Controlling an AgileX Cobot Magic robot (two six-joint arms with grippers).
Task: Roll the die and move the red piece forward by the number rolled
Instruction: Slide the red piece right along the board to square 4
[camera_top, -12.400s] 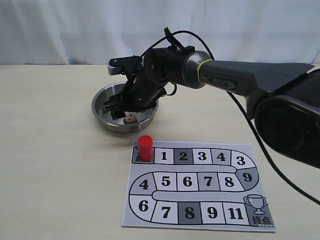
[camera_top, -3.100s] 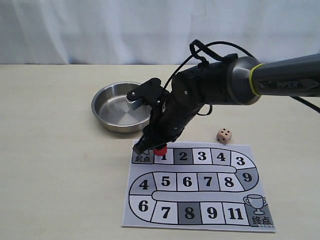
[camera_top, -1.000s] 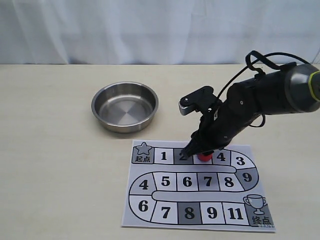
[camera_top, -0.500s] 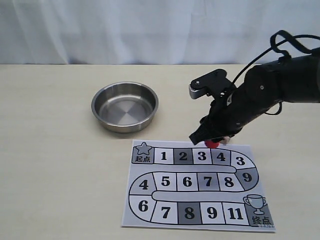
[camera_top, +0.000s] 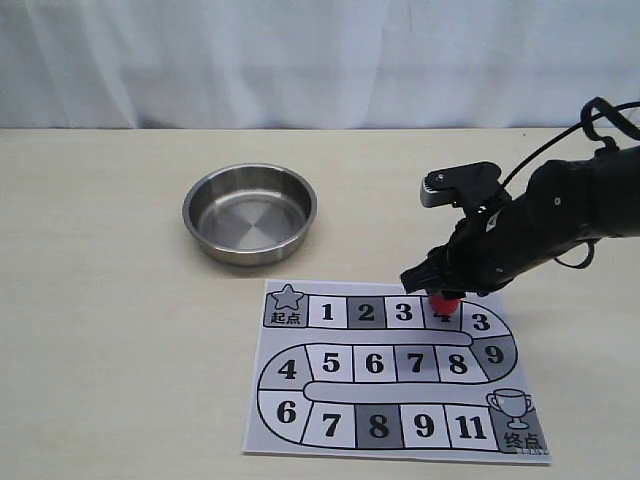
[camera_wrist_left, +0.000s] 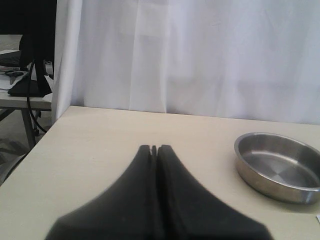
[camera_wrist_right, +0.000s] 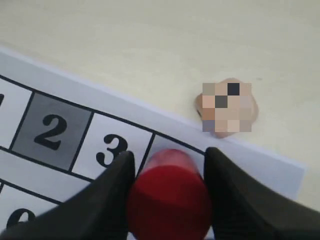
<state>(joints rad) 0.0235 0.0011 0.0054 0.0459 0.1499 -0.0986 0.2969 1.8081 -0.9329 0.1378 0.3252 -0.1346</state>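
Note:
The red piece (camera_top: 444, 302), a small red cylinder, is upright between the fingers of my right gripper (camera_top: 443, 293), which is shut on it over the first-row square 4 of the paper game board (camera_top: 390, 372). In the right wrist view the red piece (camera_wrist_right: 169, 200) fills the gap of the right gripper (camera_wrist_right: 169, 155), just past the square marked 3. The die (camera_wrist_right: 227, 107), a tan cube with dark dots, lies on the table just beyond the board's edge; my right arm hides it in the exterior view. My left gripper (camera_wrist_left: 154, 149) is shut and empty, above the table.
A steel bowl (camera_top: 250, 213) sits empty on the table behind the board's start corner; the bowl (camera_wrist_left: 280, 165) also shows in the left wrist view. A white curtain hangs along the table's far edge. The board's numbered track winds down to a trophy square (camera_top: 510, 415).
My right gripper has carried the red piece rightward along the first row, from the start square to square 4, lifting it slightly and lowering it again.

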